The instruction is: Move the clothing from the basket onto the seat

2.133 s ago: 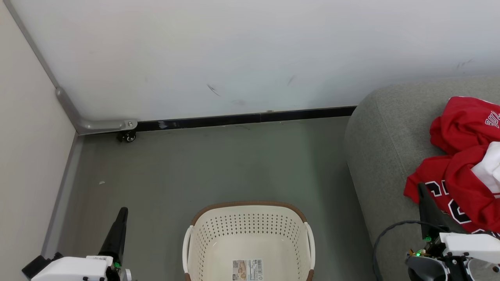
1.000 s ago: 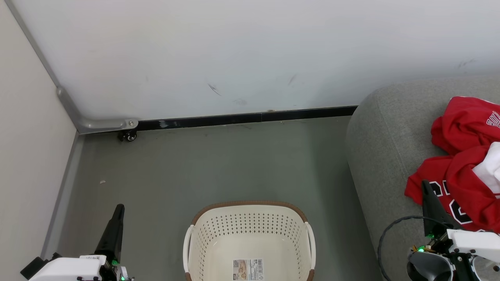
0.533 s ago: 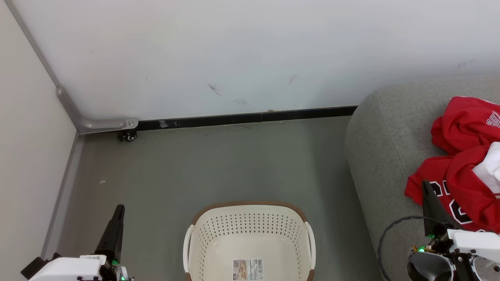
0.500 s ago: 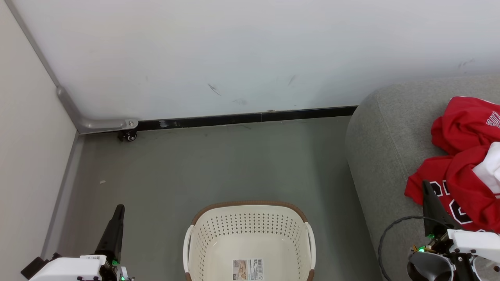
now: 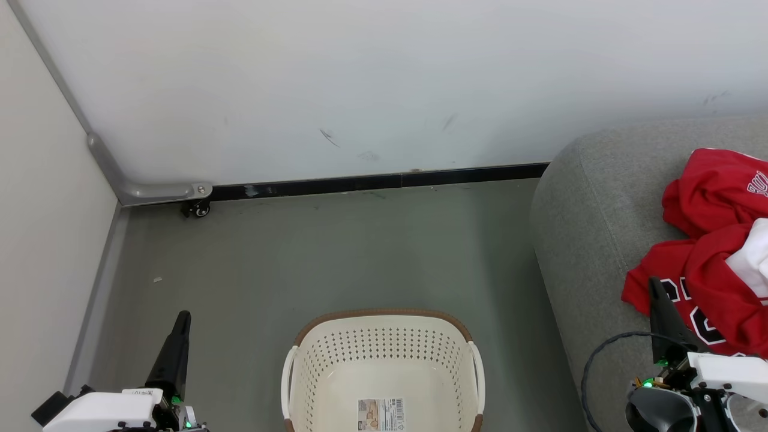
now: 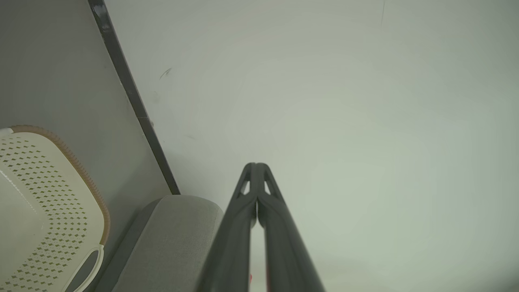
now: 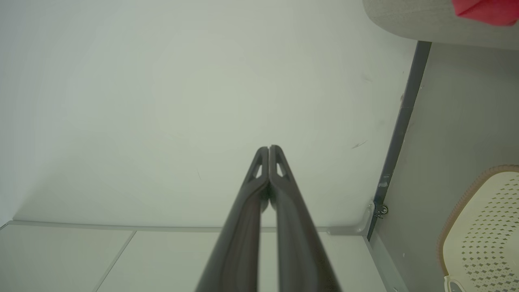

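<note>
Fingers of the left gripper and right gripper are clenched tip to tip, holding nothing, and both point toward the far wall. The basket stands near, on the floor between the arms. The clothing lies on the seat at right, just behind the right gripper.

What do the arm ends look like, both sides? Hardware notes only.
Left gripper and right gripper: long, tapered dark fingers with small triangular cutouts near the tips. White wrist housings, green LEDs. A black cable loops beside the right housing.
</note>
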Controlling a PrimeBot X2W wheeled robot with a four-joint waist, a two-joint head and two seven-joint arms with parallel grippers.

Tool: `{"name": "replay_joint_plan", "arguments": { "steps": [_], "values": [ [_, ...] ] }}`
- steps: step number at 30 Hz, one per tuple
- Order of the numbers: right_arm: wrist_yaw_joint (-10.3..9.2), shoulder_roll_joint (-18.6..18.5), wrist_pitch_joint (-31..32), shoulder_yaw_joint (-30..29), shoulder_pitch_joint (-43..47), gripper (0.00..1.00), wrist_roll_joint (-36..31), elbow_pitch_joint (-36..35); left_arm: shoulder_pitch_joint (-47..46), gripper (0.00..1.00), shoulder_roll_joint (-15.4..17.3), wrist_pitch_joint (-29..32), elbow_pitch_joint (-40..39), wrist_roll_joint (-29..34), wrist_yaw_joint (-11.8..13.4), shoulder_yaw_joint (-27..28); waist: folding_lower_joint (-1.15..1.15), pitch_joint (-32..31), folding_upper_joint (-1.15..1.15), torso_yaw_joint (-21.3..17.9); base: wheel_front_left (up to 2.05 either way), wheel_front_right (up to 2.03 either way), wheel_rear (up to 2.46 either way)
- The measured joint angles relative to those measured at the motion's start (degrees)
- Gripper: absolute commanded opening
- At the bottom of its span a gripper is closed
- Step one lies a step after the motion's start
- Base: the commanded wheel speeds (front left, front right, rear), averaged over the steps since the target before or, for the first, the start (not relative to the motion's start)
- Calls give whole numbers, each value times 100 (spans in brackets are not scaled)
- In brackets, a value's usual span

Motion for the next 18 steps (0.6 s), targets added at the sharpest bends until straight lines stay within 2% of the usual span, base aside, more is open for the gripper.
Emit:
{"name": "replay_joint_plan", "arguments": {
  "steps": [18],
  "values": [
    [0, 2, 41, -13, -3, 0, -1, 2, -20, 0, 0, 1, 21, 0, -16, 4, 0, 0, 0, 0, 0, 0, 0]
  ]
}}
